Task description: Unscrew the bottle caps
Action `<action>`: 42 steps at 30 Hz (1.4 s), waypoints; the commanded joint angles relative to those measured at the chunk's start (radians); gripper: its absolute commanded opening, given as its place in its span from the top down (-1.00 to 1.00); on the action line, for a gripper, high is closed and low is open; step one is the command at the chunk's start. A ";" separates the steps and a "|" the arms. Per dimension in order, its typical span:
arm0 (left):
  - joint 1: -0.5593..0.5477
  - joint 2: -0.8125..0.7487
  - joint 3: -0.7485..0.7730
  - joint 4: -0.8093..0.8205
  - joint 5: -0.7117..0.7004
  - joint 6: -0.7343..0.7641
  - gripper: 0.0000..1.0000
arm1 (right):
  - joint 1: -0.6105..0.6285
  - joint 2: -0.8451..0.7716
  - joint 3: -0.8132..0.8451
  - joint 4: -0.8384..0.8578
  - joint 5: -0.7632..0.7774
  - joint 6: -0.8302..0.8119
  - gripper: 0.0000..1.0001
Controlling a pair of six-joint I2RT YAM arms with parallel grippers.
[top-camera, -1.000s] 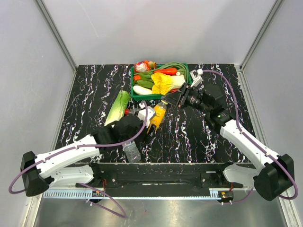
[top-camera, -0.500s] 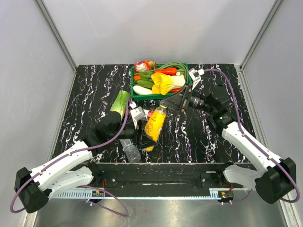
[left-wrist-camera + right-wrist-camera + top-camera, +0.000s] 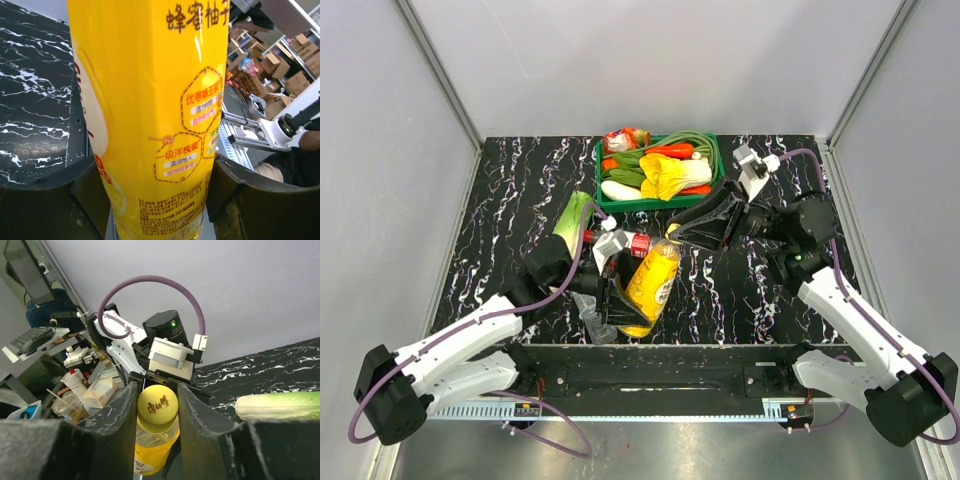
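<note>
The desk (image 3: pixel 500 200) is boxed in by pale walls on three sides. The work happens just ahead of the arm bases, near its front edge, where there is bare surface to either side.

The green basket (image 3: pixel 599 178) of vegetables sits at the back, well apart from the action. A long cabbage (image 3: pixel 570 222) lies left of centre, close to the left arm's wrist, so a wide swing on that side would likely brush it.

The yellow bottle (image 3: pixel 653 280) is held tilted off the desk between the two arms, its base toward the bases and its neck pointing at the basket. This tilt seems meant to bring the neck in line with the right wrist, so the wrist can roll about it.

A red-labelled bottle (image 3: pixel 638 243) lies just beside the yellow bottle's shoulder, and a clear bottle (image 3: pixel 592 322) sits low by the left wrist. Both crowd that side.

The left gripper (image 3: pixel 155 190) is clamped around the lower body of the yellow bottle, one finger on each flank, acting as the anchor against twist.

The right gripper (image 3: pixel 157 415) is narrowed onto the yellow cap (image 3: pixel 157 407), its pads flush against both sides. The cap sits on the neck, not yet off.
</note>
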 commanded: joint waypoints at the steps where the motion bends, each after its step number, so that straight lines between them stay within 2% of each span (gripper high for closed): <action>1: -0.011 0.013 0.049 0.221 0.140 -0.030 1.00 | 0.007 -0.005 0.020 0.086 -0.072 -0.018 1.00; 10: -0.028 0.033 0.049 0.235 0.171 -0.031 1.00 | 0.007 -0.012 0.013 0.184 -0.095 0.011 1.00; 18: -0.028 0.028 0.043 0.233 0.180 -0.022 1.00 | 0.007 -0.035 0.003 0.187 -0.073 0.002 0.88; 21: -0.028 0.022 0.046 0.209 0.157 -0.002 1.00 | 0.007 -0.032 0.009 0.168 -0.082 -0.003 0.53; 23: -0.028 0.014 0.049 0.197 0.137 0.009 1.00 | 0.004 -0.034 0.012 0.128 -0.064 -0.015 0.09; 25: -0.026 0.010 0.055 0.171 0.122 0.027 1.00 | 0.007 -0.034 0.007 0.120 -0.053 -0.010 -0.25; 26: -0.028 0.008 0.066 0.145 0.110 0.044 1.00 | 0.005 -0.037 0.007 0.112 -0.047 -0.010 -0.50; 28: -0.026 0.010 0.077 0.111 0.102 0.065 1.00 | 0.005 -0.043 0.007 0.095 -0.029 -0.013 -0.78; 30: -0.026 0.014 0.080 0.106 0.102 0.068 1.00 | 0.005 -0.048 0.013 0.074 -0.012 -0.019 -0.96; 42: -0.026 -0.004 0.115 -0.133 -0.048 0.205 1.00 | 0.007 -0.104 0.053 -0.069 0.026 -0.064 -0.99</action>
